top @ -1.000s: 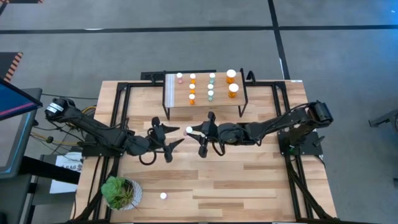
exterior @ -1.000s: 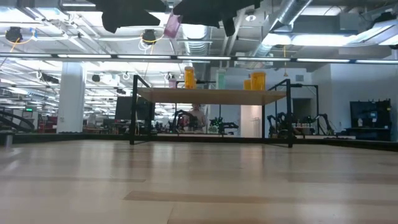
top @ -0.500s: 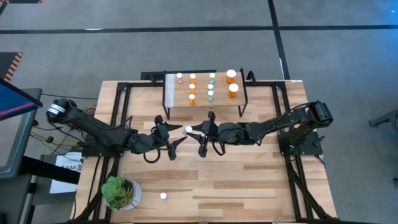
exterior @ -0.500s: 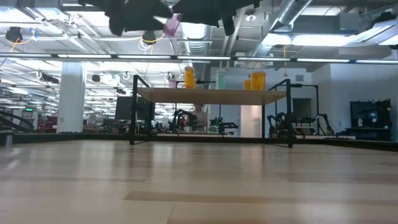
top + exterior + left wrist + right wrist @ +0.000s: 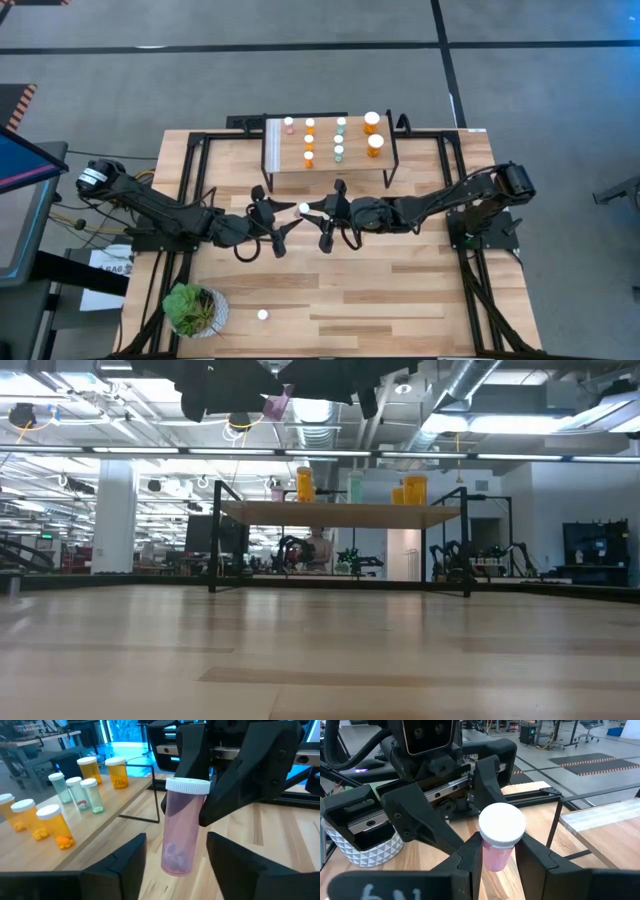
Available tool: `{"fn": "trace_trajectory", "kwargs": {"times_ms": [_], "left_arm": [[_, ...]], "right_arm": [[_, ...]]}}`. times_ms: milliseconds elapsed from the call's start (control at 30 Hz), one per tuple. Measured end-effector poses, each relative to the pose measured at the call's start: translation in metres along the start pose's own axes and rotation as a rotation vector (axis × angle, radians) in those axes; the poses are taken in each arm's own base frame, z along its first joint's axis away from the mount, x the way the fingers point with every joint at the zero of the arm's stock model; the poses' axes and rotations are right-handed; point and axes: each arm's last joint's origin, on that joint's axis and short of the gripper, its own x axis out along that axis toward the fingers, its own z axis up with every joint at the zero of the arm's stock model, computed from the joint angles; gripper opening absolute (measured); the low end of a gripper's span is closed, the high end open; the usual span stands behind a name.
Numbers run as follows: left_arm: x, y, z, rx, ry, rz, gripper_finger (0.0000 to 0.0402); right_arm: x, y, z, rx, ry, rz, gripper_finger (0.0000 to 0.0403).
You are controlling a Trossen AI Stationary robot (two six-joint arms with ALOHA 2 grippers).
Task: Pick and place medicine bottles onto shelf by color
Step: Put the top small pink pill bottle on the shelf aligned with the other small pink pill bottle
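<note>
My right gripper (image 5: 312,211) is shut on a pink medicine bottle with a white cap (image 5: 501,836), held high above the table's middle, just in front of the shelf (image 5: 330,170). The bottle also shows in the low view (image 5: 277,404). My left gripper (image 5: 175,870) is open; its two fingers stand on either side of the bottle's lower half (image 5: 176,851) without touching it. On the shelf stand a pink bottle (image 5: 289,125), several orange (image 5: 309,141) and pale green ones (image 5: 339,138), and two wider orange ones (image 5: 373,134). My right gripper pinches the pink bottle's body just under its white cap (image 5: 495,859) between its two fingers (image 5: 468,858). The fingers come level from the table's right side. The bottle hangs lifted clear of the table, nearly upright with its cap up.
One more white-capped bottle (image 5: 263,315) stands on the table near the front edge. A green potted plant (image 5: 194,309) in a white pot sits at the front left corner. Black frame rails (image 5: 188,180) run along both sides of the table.
My left gripper has moved toward the table's right edge, up to the pink bottle, so its open fingers now stand on either side of it. The bottle stays where it was.
</note>
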Motion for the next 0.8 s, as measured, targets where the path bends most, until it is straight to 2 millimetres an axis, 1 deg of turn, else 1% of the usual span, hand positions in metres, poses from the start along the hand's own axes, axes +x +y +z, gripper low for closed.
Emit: {"fn": "trace_trajectory", "kwargs": {"times_ms": [200, 367, 500, 633, 800], "left_arm": [[0.0, 0.0, 0.0, -0.002, 0.0, -0.001, 0.0137], [0.0, -0.0003, -0.0001, -0.003, 0.002, -0.011, 0.0106], [0.0, -0.0005, -0.0002, -0.003, 0.004, -0.018, 0.0091], [0.0, -0.0005, -0.0002, -0.004, 0.003, -0.018, 0.0086], [0.0, -0.0005, -0.0001, -0.004, 0.003, -0.018, 0.0085]], "right_arm": [[0.0001, 0.0, -0.0001, 0.0, 0.0, 0.0, 0.0118], [0.0001, 0.0, -0.0001, 0.001, 0.0, 0.0, 0.0118], [0.0001, 0.0, -0.0003, 0.0, 0.002, 0.0, 0.0118], [0.0001, 0.0, -0.0003, 0.0, 0.002, 0.001, 0.012], [0.0001, 0.0001, -0.0002, 0.0, 0.002, 0.002, 0.0137]]}}
